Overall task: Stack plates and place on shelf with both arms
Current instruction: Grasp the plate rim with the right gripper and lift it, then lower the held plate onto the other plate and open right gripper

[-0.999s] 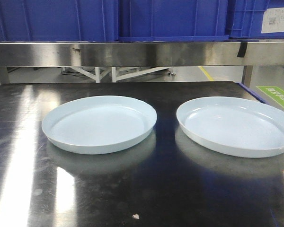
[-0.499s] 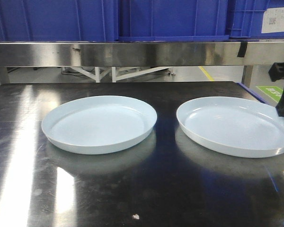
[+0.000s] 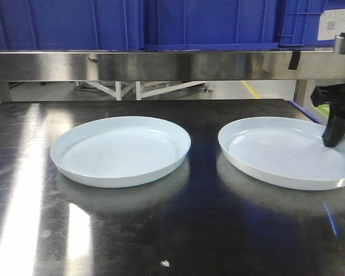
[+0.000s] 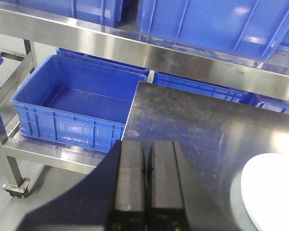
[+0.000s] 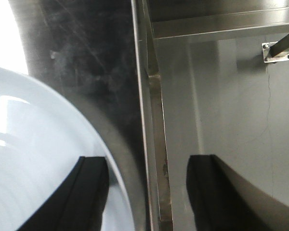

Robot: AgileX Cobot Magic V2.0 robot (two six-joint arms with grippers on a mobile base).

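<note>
Right gripper at right plate, outer rim.
Jaws spread astride that rim, nothing held; left gripper clenched empty, well left of this plate.

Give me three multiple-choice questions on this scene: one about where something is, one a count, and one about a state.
1. Where is the right gripper?
A. resting on the steel shelf rail
B. straddling the outer rim of the right-hand plate
C. inside a blue crate

2. How many plates lie on the dark tabletop?
A. one
B. three
C. two

3. How do the jaws of the left gripper stand?
A. shut, with nothing between them
B. wide open
C. shut on a plate

Answers:
1 B: the right wrist view shows one finger over the plate and the other beyond its rim.
2 C: the front view shows the left-hand plate and the right-hand one side by side.
3 A: the left wrist view shows the fingers pressed together, holding nothing.
</note>
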